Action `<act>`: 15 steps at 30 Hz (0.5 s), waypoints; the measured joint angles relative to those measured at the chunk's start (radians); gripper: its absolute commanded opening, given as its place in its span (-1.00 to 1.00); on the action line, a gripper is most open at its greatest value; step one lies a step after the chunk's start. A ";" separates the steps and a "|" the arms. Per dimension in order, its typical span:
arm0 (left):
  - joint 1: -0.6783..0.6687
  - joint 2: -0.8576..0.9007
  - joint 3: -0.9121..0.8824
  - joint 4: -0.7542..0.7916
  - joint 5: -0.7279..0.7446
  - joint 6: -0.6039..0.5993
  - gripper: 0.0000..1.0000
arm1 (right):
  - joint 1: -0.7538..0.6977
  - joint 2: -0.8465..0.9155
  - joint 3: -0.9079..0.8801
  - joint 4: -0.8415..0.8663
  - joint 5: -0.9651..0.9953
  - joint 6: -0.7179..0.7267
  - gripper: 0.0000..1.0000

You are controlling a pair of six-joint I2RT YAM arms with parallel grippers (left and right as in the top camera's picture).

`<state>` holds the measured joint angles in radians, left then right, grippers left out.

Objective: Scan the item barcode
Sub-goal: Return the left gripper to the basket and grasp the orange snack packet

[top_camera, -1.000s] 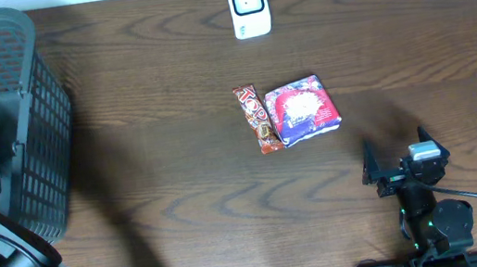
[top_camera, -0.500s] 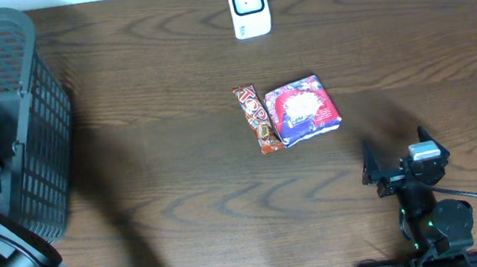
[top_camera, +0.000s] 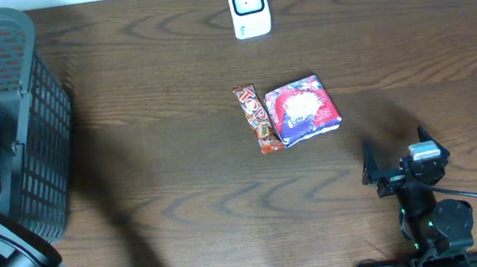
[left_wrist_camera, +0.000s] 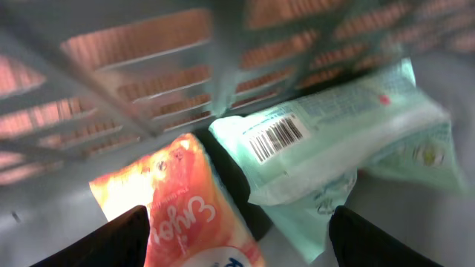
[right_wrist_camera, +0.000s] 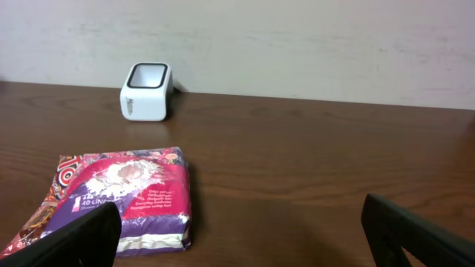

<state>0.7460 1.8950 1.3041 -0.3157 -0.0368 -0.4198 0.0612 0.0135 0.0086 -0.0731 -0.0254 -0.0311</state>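
Obstacles we logged: basket (top_camera: 28, 135), mesh walls closing the left end of the worktop (top_camera: 183, 207); scanner (top_camera: 248, 6) at the far edge; chocolate bar (top_camera: 255, 119) and purple packet (top_camera: 304, 110), side by side, mid-worktop. Passage: we found bare wood between basket and chocolate bar, and between purple packet and right gripper (top_camera: 397, 153).

Blurry up close: basket bars (left_wrist_camera: 215, 67). Cut off by the bottom edge: orange packet (left_wrist_camera: 189, 211). Smeared at its right end: green packet (left_wrist_camera: 326, 141). Too small to read: its print.
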 measured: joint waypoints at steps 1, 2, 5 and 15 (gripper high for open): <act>0.000 0.000 0.000 0.000 -0.003 -0.035 0.55 | 0.000 0.000 0.000 0.000 0.000 0.000 0.99; 0.000 0.000 -0.004 0.000 -0.020 -0.089 0.55 | 0.000 0.000 0.000 0.000 0.000 0.000 0.99; 0.000 0.000 -0.015 -0.004 -0.066 -0.162 0.55 | 0.000 0.000 0.000 0.000 0.000 0.000 0.98; 0.000 0.050 -0.024 -0.009 -0.177 -0.249 0.54 | 0.000 0.000 0.000 0.000 0.000 0.000 0.98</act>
<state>0.7460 1.9446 1.2804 -0.3248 -0.2142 -0.6685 0.0612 0.0135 0.0086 -0.0731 -0.0254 -0.0311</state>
